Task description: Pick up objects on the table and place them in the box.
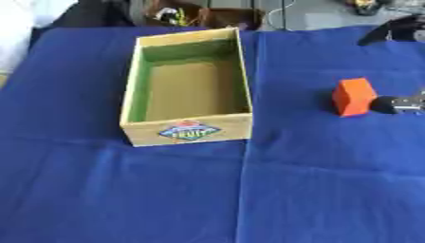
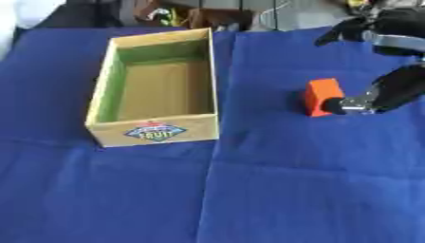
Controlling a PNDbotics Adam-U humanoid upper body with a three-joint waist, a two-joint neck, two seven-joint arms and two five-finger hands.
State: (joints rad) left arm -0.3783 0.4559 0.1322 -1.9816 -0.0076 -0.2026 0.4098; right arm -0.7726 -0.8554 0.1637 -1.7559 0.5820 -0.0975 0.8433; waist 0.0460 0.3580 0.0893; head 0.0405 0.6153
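Right hand (image 2: 383, 90): at the right edge, a fingertip touching the right side of the orange block (image 2: 322, 97), another finger raised well above; nothing gripped. Block: on the blue cloth (image 2: 274, 190), right of the box (image 2: 153, 133). Box: open, "FRUIT" label on near wall

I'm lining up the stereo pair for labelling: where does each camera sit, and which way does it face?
Left eye view: in the head, looking down at the blue table and box; only the right hand's two fingertips show, at the right edge.
Right eye view: beside it, same downward aim; more of the right hand shows, by the orange block.
Shared: box, block, table; no left hand.
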